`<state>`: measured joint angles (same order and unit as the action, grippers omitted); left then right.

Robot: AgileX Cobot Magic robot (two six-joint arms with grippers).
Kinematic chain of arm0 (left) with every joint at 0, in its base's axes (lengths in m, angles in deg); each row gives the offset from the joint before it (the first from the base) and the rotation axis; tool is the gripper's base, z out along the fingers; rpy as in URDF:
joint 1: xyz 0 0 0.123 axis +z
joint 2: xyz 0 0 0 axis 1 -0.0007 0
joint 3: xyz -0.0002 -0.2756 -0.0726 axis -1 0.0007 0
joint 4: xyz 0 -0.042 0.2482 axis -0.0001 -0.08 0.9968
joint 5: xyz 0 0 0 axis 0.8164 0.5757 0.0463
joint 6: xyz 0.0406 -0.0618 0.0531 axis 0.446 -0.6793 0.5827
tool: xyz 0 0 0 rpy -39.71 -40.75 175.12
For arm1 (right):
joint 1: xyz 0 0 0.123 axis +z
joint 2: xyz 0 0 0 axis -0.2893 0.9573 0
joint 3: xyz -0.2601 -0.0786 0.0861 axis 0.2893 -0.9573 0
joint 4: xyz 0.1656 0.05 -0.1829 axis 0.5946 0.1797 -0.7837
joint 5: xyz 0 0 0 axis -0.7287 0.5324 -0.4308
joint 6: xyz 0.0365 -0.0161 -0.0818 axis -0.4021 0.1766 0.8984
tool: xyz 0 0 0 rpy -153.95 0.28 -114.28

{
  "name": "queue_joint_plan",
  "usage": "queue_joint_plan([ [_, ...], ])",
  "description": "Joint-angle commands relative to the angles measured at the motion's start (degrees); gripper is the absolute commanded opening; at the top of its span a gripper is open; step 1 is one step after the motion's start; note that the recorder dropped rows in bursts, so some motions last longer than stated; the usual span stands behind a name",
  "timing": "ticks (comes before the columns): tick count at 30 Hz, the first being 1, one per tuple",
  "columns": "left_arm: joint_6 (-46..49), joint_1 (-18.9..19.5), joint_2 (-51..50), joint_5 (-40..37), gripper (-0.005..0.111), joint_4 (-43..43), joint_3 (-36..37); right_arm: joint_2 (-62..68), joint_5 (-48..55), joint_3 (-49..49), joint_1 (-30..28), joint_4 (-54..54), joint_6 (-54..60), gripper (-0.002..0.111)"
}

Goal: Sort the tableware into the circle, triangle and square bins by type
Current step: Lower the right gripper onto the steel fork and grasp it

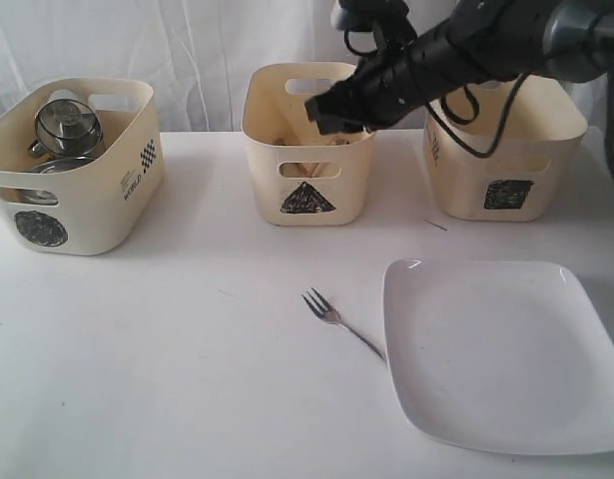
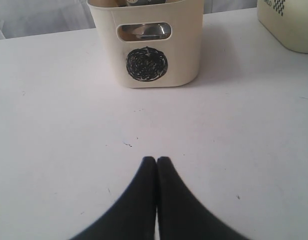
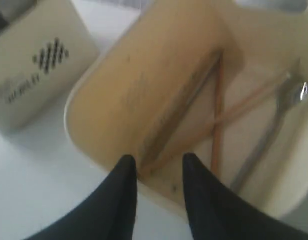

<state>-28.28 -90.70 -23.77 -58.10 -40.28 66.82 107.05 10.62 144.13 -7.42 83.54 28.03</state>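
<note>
Two grippers, one over the triangle bin (image 1: 307, 150)
Right gripper (image 3: 156, 162) has its jaws spread, pinching nothing, wooden chopsticks (image 3: 216, 115) in the bin beneath them; left gripper (image 2: 157, 160) has its jaws pressed together, circle bin (image 2: 148, 45) straight ahead of them.

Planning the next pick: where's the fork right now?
In the exterior view the fork lies flat on the table near the middle, in front of the triangle bin, its handle end right beside the white plate's left edge.
</note>
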Motion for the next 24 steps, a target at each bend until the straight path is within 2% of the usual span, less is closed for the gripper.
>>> queue_joint_plan([
  [1, -0.1, 0.0, 0.5, 0.0, 0.000, -0.5, 0.2, -7.8, 7.1, -7.8, 2.2, -17.0, -5.9, 0.031],
  [9, -0.1, 0.0, 0.5, 0.0, 0.000, -0.5, 0.2, -16.2, 19.0, -16.8, 10.9, -30.0, -7.0, 0.031],
  [15, -0.1, 0.0, 0.5, 0.0, 0.000, -0.5, 0.2, -15.2, 18.9, -20.6, 18.2, -37.5, -7.0, 0.032],
  [17, -0.1, 0.0, 0.5, 0.0, 0.000, -0.5, 0.2, -13.8, 20.3, -22.0, 20.5, -39.6, -7.0, 0.038],
  [19, -0.1, 0.0, 0.5, 0.0, 0.000, -0.5, 0.2, -12.4, 20.6, -23.2, 21.5, -39.9, -7.5, 0.045],
  [24, -0.1, 0.0, 0.5, 0.0, 0.000, -0.5, 0.2, -8.1, 15.7, -24.1, 21.9, -39.6, -10.8, 0.046],
])
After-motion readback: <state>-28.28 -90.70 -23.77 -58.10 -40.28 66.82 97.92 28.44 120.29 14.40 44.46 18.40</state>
